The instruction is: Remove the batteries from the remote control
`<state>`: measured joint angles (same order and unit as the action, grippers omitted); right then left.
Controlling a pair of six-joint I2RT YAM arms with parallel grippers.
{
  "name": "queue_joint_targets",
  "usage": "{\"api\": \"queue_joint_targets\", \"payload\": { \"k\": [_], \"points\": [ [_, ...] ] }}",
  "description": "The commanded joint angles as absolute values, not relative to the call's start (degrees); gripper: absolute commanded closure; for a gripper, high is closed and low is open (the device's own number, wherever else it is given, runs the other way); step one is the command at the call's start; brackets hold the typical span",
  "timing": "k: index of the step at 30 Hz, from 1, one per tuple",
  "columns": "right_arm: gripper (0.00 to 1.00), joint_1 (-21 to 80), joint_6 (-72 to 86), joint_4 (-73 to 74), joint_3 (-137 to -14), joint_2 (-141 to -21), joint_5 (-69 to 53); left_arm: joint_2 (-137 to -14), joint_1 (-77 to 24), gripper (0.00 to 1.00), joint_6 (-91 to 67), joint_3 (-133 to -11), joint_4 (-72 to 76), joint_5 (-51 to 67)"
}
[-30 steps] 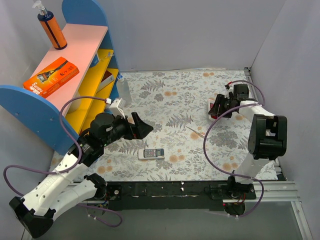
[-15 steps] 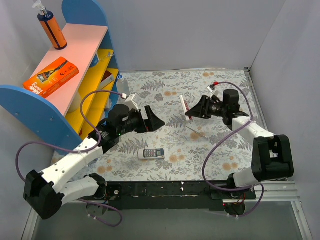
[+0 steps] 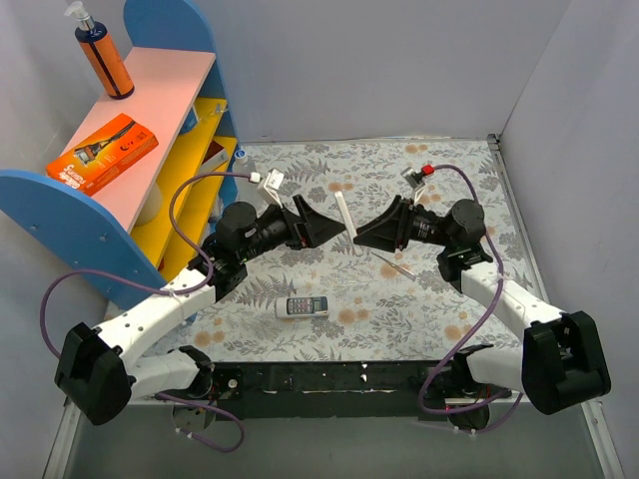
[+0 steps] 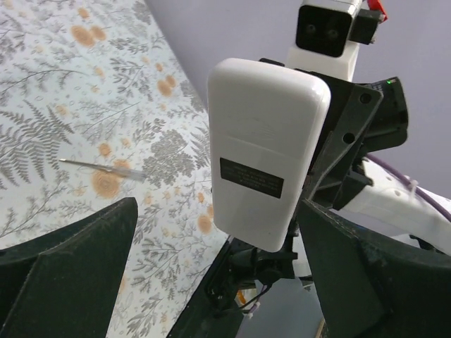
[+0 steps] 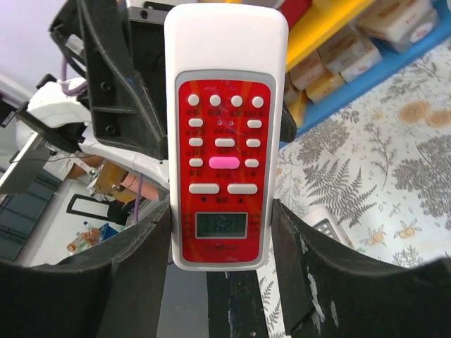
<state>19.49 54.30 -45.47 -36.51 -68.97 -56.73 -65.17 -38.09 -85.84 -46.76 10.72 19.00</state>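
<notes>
Right fingers (image 3: 369, 232) are clamped on the lower end of the remote (image 3: 344, 212), held clear of the desk (image 3: 449, 180) near its centre. Left fingers (image 3: 327, 228) are apart at its 9 o'clock, facing its white back. A smaller remote (image 3: 303, 306) lies at 7 o'clock.

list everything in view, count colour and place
mat: 1, floral, covers table
remote control: 1, white with red face, held midair, centre
small remote: 1, white, on mat, near edge
thin stick: 1, pale, on mat
shelf: 1, blue, pink, yellow, far left
pump bottle: 1, orange, shelf top
box: 1, orange, shelf top
batteries: none visible
left gripper: 1, black, open behind remote control
right gripper: 1, black, shut on remote control
</notes>
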Motion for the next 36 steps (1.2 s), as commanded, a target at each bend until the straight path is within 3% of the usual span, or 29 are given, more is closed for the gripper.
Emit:
{"api": "queue_joint_targets", "payload": {
  "k": [1, 7, 19, 26, 27, 31, 36],
  "points": [
    [0.52, 20.5, 62.6, -59.5, -35.3, -68.0, -57.4, -65.5, -38.1, 0.02, -88.5, -45.1, 20.8, 22.9],
    [0.53, 21.4, 70.0, -70.9, -33.8, -69.9, -56.7, -66.8, -38.1, 0.02, -90.5, -42.6, 28.9, 25.2],
    [0.54, 22.9, 70.2, -72.8, -33.7, -71.7, -56.3, -71.1, -38.1, 0.04, -92.8, -42.6, 34.1, 28.0],
    [0.51, 23.6, 70.7, -72.3, -33.3, -72.2, -56.2, -72.2, -38.1, 0.37, -93.3, -43.2, 34.2, 29.4],
    [0.47, 23.6, 70.7, -71.6, -33.0, -72.0, -56.2, -72.2, -38.1, 0.48, -93.3, -43.2, 34.1, 29.4],
    [0.29, 23.6, 69.4, -67.6, -32.8, -70.8, -55.8, -71.9, -38.1, 0.67, -92.3, -43.0, 32.4, 29.2],
    [0.20, 23.5, 59.4, -52.4, -34.3, -67.7, -54.8, -70.8, -38.1, 0.77, -90.6, -42.5, 30.1, 28.8]
  ]
}}
